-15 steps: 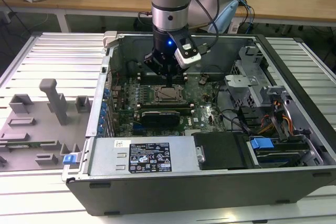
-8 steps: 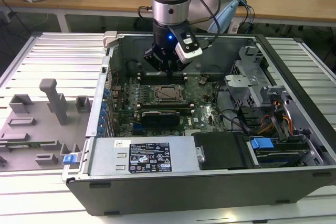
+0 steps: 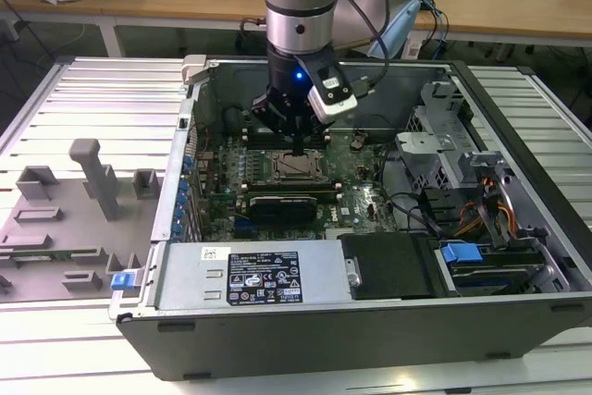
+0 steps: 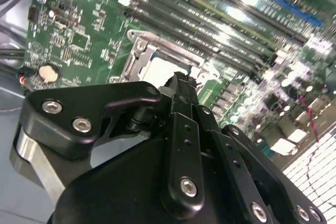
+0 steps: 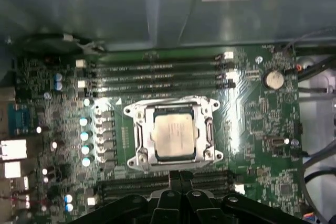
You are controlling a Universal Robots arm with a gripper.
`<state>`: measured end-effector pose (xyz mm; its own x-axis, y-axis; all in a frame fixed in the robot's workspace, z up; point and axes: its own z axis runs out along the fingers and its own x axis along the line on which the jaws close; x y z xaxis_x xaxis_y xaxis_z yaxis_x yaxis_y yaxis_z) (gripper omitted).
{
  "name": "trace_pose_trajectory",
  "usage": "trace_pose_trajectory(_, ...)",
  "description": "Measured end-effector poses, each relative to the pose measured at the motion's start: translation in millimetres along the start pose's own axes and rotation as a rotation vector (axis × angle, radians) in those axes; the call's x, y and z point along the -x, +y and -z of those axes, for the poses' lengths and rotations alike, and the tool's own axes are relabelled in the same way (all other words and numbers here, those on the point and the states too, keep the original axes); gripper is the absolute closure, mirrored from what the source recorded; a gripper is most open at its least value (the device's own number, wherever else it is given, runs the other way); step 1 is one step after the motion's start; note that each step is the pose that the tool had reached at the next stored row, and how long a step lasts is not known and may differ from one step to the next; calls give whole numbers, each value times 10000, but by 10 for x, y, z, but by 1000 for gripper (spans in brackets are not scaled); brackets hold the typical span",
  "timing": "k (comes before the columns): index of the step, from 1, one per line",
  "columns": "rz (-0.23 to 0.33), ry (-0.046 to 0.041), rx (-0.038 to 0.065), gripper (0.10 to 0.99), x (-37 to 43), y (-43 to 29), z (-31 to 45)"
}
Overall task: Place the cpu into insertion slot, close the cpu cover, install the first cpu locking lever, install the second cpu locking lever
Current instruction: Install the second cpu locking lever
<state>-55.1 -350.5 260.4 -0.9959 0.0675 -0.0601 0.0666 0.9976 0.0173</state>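
At the exterior view's left, a grey fixture tray (image 3: 65, 219) lies on the ribbed tabletop (image 3: 83, 90) beside the open computer case (image 3: 370, 321). Right of it, inside the case, the gripper (image 3: 298, 147) hangs just above the insertion slot (image 3: 296, 166), its jaws clenched together on nothing (clearest in the first wrist view). There the cpu (image 5: 175, 136) sits in the slot with the cpu cover (image 5: 173, 109) down around it.
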Motion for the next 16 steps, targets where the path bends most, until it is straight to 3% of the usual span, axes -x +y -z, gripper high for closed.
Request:
trace_pose_trajectory(3, -3, 3, 40, 980, -9, -56, -35)
trace_pose_trajectory(7, -11, 12, 166, 980, -23, -107, -72)
trace_pose_trajectory(12, -25, 28, 413, 980, -38, -164, -113)
trace_pose_trajectory(16, -47, 52, 769, 980, -55, -203, -141)
